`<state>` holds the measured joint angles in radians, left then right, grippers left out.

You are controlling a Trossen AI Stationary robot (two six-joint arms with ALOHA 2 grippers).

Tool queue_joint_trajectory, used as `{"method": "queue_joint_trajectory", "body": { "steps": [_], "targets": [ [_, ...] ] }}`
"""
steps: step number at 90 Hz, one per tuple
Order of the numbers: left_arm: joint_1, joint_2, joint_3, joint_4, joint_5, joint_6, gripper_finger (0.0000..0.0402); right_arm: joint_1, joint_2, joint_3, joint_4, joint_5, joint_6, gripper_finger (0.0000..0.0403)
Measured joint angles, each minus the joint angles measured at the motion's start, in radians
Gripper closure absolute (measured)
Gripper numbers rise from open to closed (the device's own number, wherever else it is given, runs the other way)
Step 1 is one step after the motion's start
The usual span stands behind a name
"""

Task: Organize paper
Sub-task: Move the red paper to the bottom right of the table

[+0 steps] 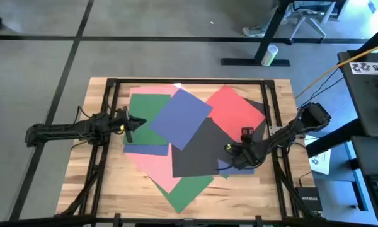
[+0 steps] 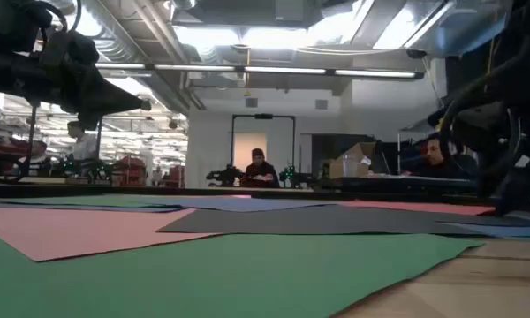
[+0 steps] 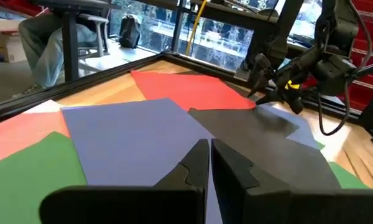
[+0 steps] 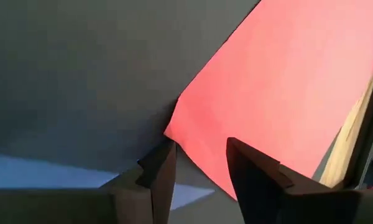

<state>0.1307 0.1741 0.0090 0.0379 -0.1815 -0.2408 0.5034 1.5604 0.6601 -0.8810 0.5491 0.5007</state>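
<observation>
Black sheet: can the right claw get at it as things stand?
Probably yes. The right claw is open, low over the black sheet near its right edge by the red sheet; nothing blocks it.

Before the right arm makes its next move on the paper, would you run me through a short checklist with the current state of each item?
1. Right gripper open: ok, a clear gap shows between its fingers in the right wrist view.
2. Right gripper down at the sheets: ok, its fingers sit low at the corner of the black sheet, beside the red sheet.
3. One sheet only between the fingers: cannot tell, a blue sheet lies under the black one.
4. Left gripper out of the way: ok, shut, at the pile's left side over the green sheet.
5. Paper stacked: not ok, sheets lie fanned and overlapping.
</observation>
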Motion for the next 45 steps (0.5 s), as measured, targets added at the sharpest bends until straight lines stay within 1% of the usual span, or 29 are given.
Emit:
{"method": "queue_joint_trajectory", "body": {
  "steps": [15, 23, 30, 41, 45],
  "targets": [
    [0.0, 0.0, 0.0, 0.0, 0.0, -0.007, 0.0401, -0.002, 0.0, 0.0, 0.038, 0.074, 0.0, 0.0272],
    [0.0, 0.0, 0.0, 0.0, 0.003, -0.009, 0.0401, -0.017, 0.0, 0.0, 0.061, 0.108, 0.0, 0.0285],
    [0.0, 0.0, 0.0, -0.001, 0.027, -0.009, 0.0401, -0.042, 0.0, 0.0, 0.08, 0.114, 0.0, 0.0311],
    [0.0, 0.0, 0.0, 0.002, 0.055, -0.016, 0.0401, -0.075, 0.0, 0.0, 0.107, 0.114, -0.014, 0.0379],
    [0.0, 0.0, 0.0, 0.008, 0.065, -0.02, 0.0401, -0.081, 0.0, 0.0, 0.115, 0.117, -0.032, 0.0392]
  ]
}}
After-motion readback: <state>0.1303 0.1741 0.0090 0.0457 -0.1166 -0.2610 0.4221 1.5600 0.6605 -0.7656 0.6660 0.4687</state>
